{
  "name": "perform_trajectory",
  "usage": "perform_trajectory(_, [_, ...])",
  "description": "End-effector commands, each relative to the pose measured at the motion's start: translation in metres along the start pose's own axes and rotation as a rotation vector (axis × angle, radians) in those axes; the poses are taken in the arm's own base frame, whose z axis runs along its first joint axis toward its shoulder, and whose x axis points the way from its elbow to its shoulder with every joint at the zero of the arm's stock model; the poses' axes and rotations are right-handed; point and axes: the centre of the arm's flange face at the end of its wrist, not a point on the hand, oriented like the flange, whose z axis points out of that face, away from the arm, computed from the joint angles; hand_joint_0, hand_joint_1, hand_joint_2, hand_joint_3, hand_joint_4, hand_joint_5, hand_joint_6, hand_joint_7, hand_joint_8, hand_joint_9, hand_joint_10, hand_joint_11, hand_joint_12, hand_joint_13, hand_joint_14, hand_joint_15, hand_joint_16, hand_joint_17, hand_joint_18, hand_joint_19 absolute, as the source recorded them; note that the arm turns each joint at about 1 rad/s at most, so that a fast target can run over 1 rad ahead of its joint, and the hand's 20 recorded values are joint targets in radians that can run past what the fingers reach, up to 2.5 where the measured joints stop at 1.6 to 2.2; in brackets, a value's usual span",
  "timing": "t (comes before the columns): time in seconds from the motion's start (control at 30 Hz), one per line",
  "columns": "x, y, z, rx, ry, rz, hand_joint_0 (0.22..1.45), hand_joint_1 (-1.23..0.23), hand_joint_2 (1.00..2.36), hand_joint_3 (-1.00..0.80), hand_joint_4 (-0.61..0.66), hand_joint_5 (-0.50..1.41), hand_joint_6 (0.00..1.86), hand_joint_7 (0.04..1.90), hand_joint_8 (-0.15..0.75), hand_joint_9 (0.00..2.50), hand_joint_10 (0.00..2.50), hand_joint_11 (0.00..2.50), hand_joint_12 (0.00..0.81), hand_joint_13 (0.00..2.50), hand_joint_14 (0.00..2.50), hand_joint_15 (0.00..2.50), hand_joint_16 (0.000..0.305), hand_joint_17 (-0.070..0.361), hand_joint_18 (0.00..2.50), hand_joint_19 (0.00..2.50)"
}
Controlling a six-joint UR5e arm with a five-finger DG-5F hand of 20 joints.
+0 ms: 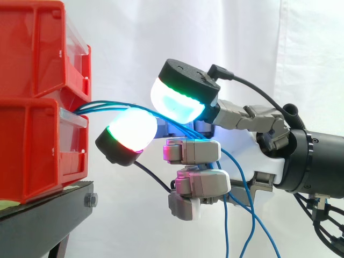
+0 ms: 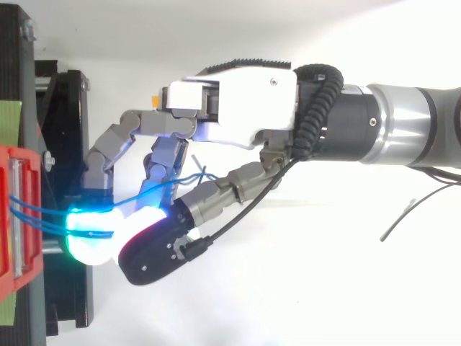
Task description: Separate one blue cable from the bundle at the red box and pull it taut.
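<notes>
A bundle of thin blue cables (image 1: 99, 105) leaves the gap between the two stacked red boxes (image 1: 37, 97) and runs right into my hand (image 1: 215, 161). In the side view the cables pass between an upper glowing pad (image 1: 177, 102) and a lower glowing pad (image 1: 131, 129), which close on them just right of the box. Behind the pads the cables cross the palm and hang down in loose strands (image 1: 236, 215). In the top view the hand (image 2: 238, 101) reaches left, and the cables (image 2: 43, 213) stretch from the red box (image 2: 14, 216) across the cyan pad (image 2: 90, 234).
The red boxes stand on a black stand (image 1: 48, 215) at the left, its frame (image 2: 65, 144) lying under the fingertips in the top view. A white curtain (image 1: 161, 32) hangs behind. A loose dark wire (image 2: 407, 216) lies below the arm in the top view.
</notes>
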Motion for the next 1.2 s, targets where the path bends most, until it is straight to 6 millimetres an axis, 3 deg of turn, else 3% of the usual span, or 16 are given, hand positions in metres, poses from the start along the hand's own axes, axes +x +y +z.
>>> perform_trajectory(0.0, [0.0003,0.0001,0.0001,-0.001,0.001,-0.007,0.75,-0.88,1.0,-0.47,0.03,-0.2,0.97,0.64,0.171,1.21,0.09,1.88,0.31,1.29,0.03,1.21,0.052,0.117,1.02,0.89])
perform_trajectory(0.17, [0.0003,0.0006,0.0006,-0.006,0.001,-0.013,0.68,-0.88,1.0,-0.5,0.06,-0.19,0.97,0.68,0.183,1.29,0.06,1.9,0.316,1.31,0.03,1.21,0.051,0.115,1.05,0.89])
perform_trajectory(0.3, [0.0003,0.0006,0.0006,-0.006,0.001,-0.013,0.54,-0.85,1.0,-0.5,0.08,-0.17,0.96,0.67,0.203,1.35,0.07,1.88,0.334,1.34,0.03,1.21,0.053,0.118,1.08,0.91])
perform_trajectory(0.37, [0.0013,0.0006,0.0007,-0.006,0.001,-0.012,0.5,-0.78,1.0,-0.5,0.09,-0.17,0.96,0.65,0.205,1.37,0.1,1.82,0.352,1.36,0.03,1.2,0.056,0.125,1.12,0.9])
perform_trajectory(0.43, [0.0013,0.0006,0.0007,-0.006,0.001,-0.012,0.48,-0.61,1.0,-0.5,0.1,-0.16,0.95,0.66,0.203,1.41,0.04,1.82,0.362,1.39,0.03,1.19,0.059,0.132,1.16,0.91])
perform_trajectory(0.53, [0.0025,0.0009,0.001,-0.007,0.002,-0.012,0.57,-0.42,1.0,-0.5,0.05,-0.15,0.92,0.72,0.155,1.44,0.01,1.84,0.318,1.38,0.03,1.21,0.051,0.114,1.11,0.98])
perform_trajectory(0.73, [0.0037,0.0014,0.0016,-0.012,0.003,-0.012,0.59,-0.6,1.02,-0.25,0.03,-0.15,0.92,0.73,0.168,1.38,0.01,1.82,0.314,1.35,0.03,1.22,0.051,0.115,1.09,0.99])
perform_trajectory(0.87, [0.0035,0.0019,0.0021,-0.017,0.001,-0.011,0.62,-0.76,1.02,-0.21,-0.03,-0.16,0.93,0.74,0.157,1.34,0.01,1.85,0.312,1.32,0.03,1.21,0.051,0.114,1.06,0.98])
perform_trajectory(1.03, [0.0047,0.0021,0.0024,-0.018,0.002,-0.011,0.75,-0.9,1.02,-0.32,-0.16,-0.17,0.96,0.8,0.143,1.31,0.01,1.85,0.318,1.29,0.03,1.18,0.05,0.113,1.04,0.9])
perform_trajectory(1.17, [0.005,0.002,0.0022,-0.017,0.005,-0.016,0.79,-0.9,1.0,-0.5,-0.14,-0.18,0.97,0.82,0.135,1.3,0.01,1.85,0.319,1.27,0.03,1.17,0.05,0.113,1.02,0.88])
